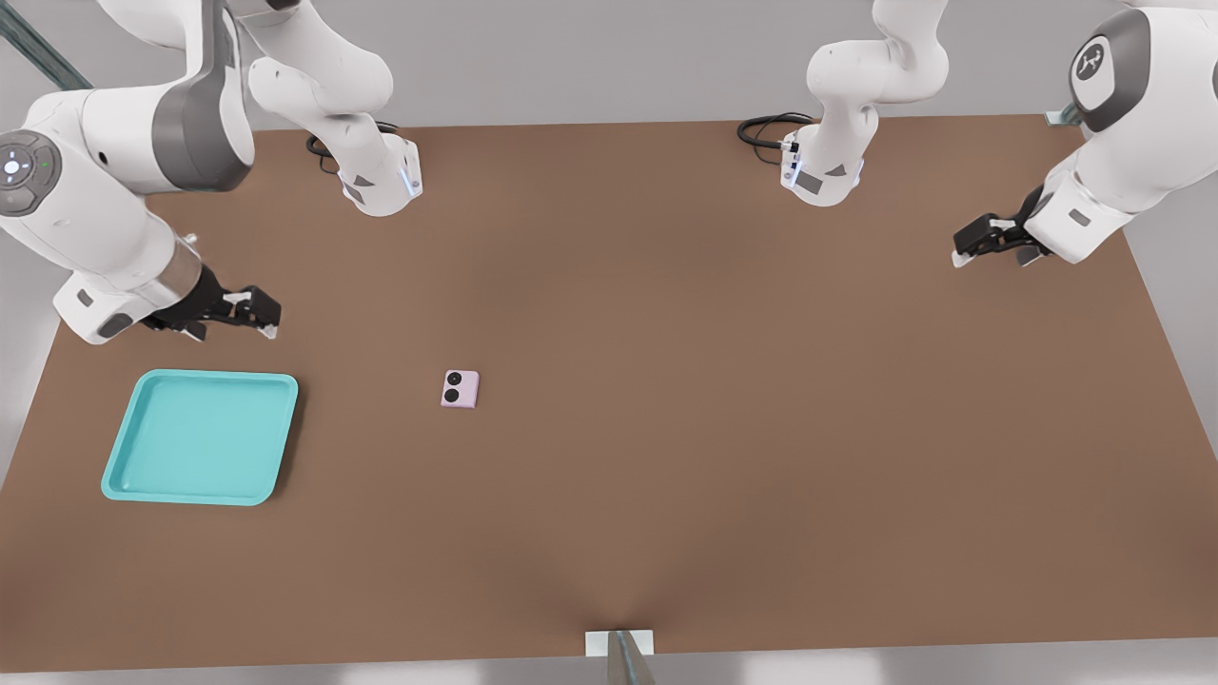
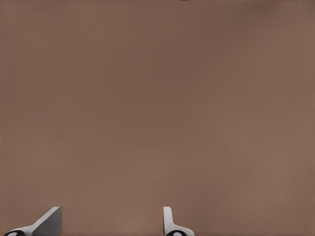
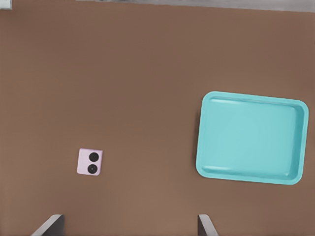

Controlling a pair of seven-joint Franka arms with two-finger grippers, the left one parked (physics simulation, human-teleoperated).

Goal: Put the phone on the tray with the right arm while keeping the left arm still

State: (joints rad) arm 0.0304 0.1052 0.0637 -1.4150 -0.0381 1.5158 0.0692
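1. Front view first: my gripper (image 1: 269,326) hangs above the brown table (image 1: 666,476) at the front view's left, at the end of my right arm (image 1: 114,219), just beyond the far edge of the tray (image 1: 133,480); it carries nothing.
2. Same view: the turquoise tray lies flat with nothing in it; the phone (image 1: 460,389) lies flat on the table to the front view's right of the tray, well apart from it, its two black lenses facing up.
3. Left wrist view: only bare table (image 2: 157,98) fills it.
4. Right wrist view: my two fingers (image 3: 49,225) stand wide apart with bare table between them; the phone (image 3: 90,162) and the tray (image 3: 206,169) both lie clear of them, neither touched; the tray's rim is raised all round.
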